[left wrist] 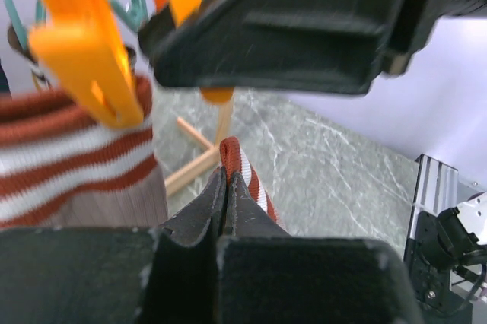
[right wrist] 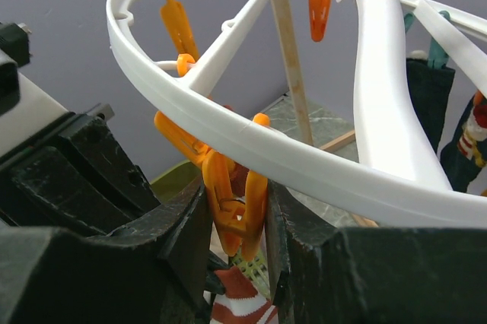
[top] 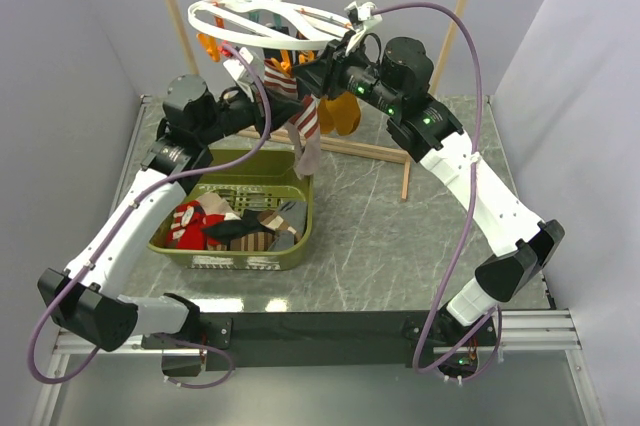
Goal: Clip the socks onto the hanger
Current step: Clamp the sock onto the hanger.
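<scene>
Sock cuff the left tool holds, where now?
Left wrist view: the sock cuff is pinched in the left tool, right of the clipped sock. Right wrist view: just below the orange clip the right tool squeezes on the hanger.

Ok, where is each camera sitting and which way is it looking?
Top external: high behind the bases, looking down at the table; the left arm and right arm show whole, reaching to the hanger beyond the green basket.
Left wrist: on the left arm, looking along the left pincer, shut on the striped cuff of a sock.
Right wrist: on the right arm, looking along the right pincer, squeezing an orange clip under the hanger's ring.
Shared: both wrist views show the striped cuff and orange clips.
</scene>
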